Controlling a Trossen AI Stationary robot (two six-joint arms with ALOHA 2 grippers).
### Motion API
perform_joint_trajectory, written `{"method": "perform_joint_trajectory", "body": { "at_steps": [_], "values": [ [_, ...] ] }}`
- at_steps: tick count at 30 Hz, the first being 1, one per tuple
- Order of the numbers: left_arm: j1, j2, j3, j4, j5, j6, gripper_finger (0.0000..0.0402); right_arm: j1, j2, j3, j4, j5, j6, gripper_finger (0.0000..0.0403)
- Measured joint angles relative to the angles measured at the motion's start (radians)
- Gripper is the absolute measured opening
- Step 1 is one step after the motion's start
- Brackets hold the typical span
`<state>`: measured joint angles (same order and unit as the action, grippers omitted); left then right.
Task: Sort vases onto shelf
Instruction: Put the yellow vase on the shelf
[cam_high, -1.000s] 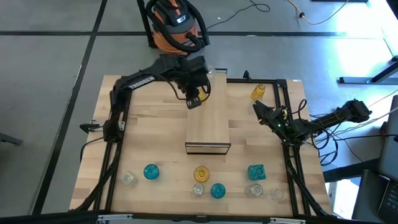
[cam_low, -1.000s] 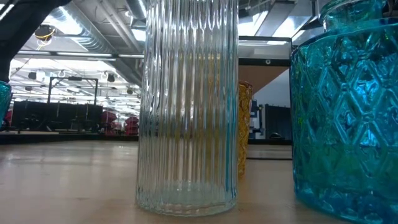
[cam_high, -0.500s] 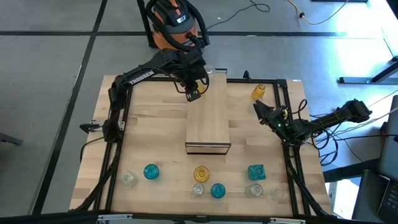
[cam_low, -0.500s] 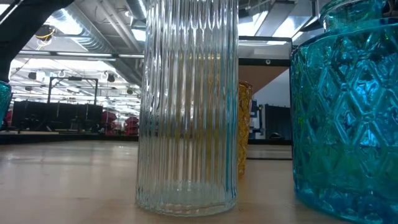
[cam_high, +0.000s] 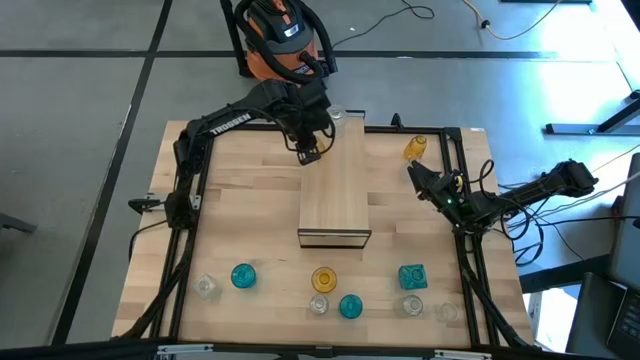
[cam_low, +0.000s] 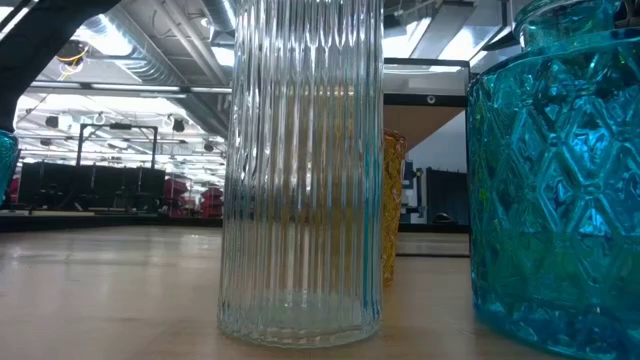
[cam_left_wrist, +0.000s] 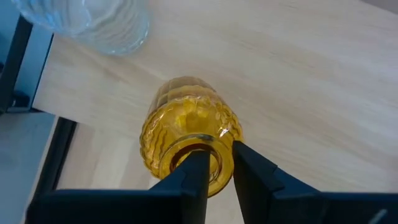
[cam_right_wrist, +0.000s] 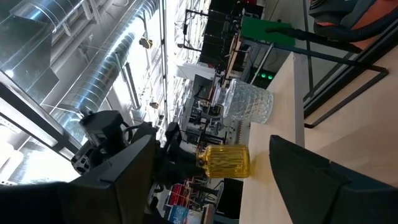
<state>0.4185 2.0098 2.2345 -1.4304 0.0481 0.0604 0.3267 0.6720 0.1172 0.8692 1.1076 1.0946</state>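
Amber vase (cam_left_wrist: 189, 140) held upright by its rim in left gripper (cam_left_wrist: 217, 163), above the shelf (cam_high: 335, 190) far end; right gripper (cam_high: 416, 176) parked, spread empty, beside shelf.

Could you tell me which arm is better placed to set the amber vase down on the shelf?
Left: its gripper already pinches the amber vase by the rim, over the shelf's far end. The right gripper waits aside, open.

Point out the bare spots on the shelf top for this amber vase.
The shelf is bare from its dark front edge up to the left end effector, which grips the amber vase. Only its far end is crowded, by a clear vase.
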Motion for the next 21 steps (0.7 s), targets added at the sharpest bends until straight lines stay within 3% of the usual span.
{"method": "perform_joint_trajectory", "body": {
  "at_steps": [11, 21],
  "values": [
    [0.000, 0.000, 0.000, 0.034, 0.026, 0.017, 0.0116, 0.000, 0.000, 0.000, -0.001, 0.000, 0.000, 0.0280],
    [0.000, 0.000, 0.000, 0.061, 0.025, 0.022, 0.0141, 0.000, 0.000, 0.000, -0.005, 0.000, 0.000, 0.0280]
  ]
}}
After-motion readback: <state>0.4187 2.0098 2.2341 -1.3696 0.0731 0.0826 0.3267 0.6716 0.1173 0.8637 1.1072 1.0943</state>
